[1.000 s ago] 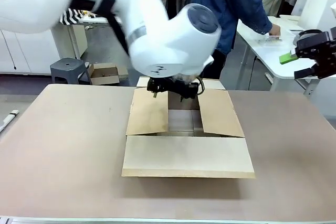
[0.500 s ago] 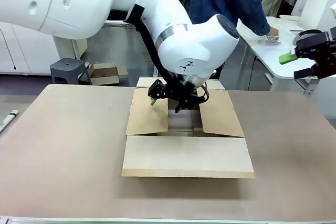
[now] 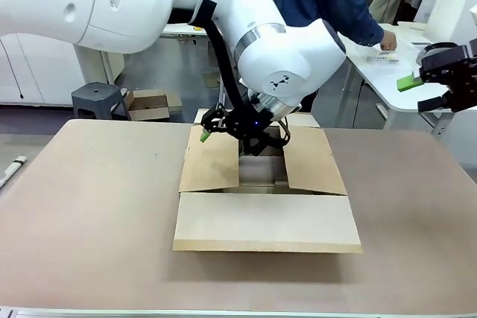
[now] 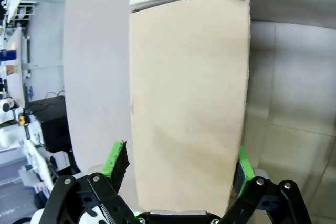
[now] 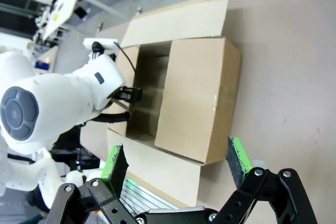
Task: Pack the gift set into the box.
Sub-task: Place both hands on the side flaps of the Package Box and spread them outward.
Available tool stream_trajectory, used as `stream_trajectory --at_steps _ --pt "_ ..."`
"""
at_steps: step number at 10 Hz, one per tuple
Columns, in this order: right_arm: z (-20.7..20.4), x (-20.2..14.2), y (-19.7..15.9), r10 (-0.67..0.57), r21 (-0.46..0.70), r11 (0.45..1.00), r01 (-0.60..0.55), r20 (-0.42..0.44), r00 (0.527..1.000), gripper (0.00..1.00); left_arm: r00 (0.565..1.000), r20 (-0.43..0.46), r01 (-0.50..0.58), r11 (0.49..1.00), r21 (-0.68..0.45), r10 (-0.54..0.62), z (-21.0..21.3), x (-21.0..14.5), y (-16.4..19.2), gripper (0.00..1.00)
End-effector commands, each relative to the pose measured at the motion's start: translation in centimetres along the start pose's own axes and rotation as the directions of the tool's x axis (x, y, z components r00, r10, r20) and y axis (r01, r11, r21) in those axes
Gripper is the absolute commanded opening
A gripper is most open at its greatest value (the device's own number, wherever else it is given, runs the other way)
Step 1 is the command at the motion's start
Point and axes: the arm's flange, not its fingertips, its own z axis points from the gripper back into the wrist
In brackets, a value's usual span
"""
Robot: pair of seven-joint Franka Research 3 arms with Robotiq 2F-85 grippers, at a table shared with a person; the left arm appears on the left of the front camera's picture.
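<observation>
**Left claw [image 4: 178, 167] astride a flap [image 4: 189, 103] of the box [image 3: 262, 223]**

The left claw stands released, green pads [image 4: 116, 158] either side of the box's left flap, perhaps touching its edges. The box sits open in the middle of the counter [image 3: 89, 206]. The right claw [image 3: 430, 91] hangs released, well apart at the right.

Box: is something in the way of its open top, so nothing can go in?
No. The left end effector hangs at the edge of the open top of the large brown cardboard box, fingers open either side of its left flap. The right end effector is off to the side, open.
</observation>
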Motion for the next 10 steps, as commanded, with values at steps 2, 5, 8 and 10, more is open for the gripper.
stream_trajectory --at_steps 2,5,8,10 --pt "0.0 0.3 -0.1 0.020 0.026 0.999 -0.021 0.005 1.000 1.00 1.000 0.008 -0.001 1.000 0.018 0.001 1.5 0.0 1.1 1.00" --pt "0.0 0.3 -0.1 0.020 0.026 0.999 -0.021 0.005 1.000 1.00 1.000 -0.012 -0.020 0.998 0.066 0.021 1.9 -0.6 3.2 1.00" --pt "0.0 0.3 -0.1 0.020 0.026 0.999 -0.021 0.005 1.000 1.00 0.997 -0.019 -0.069 0.997 0.045 0.070 2.1 -0.7 6.9 1.00" --pt "0.0 0.3 -0.1 0.020 0.026 0.999 -0.021 0.005 1.000 1.00 0.998 -0.016 -0.062 0.997 -0.043 0.062 1.5 -1.1 9.6 1.00"
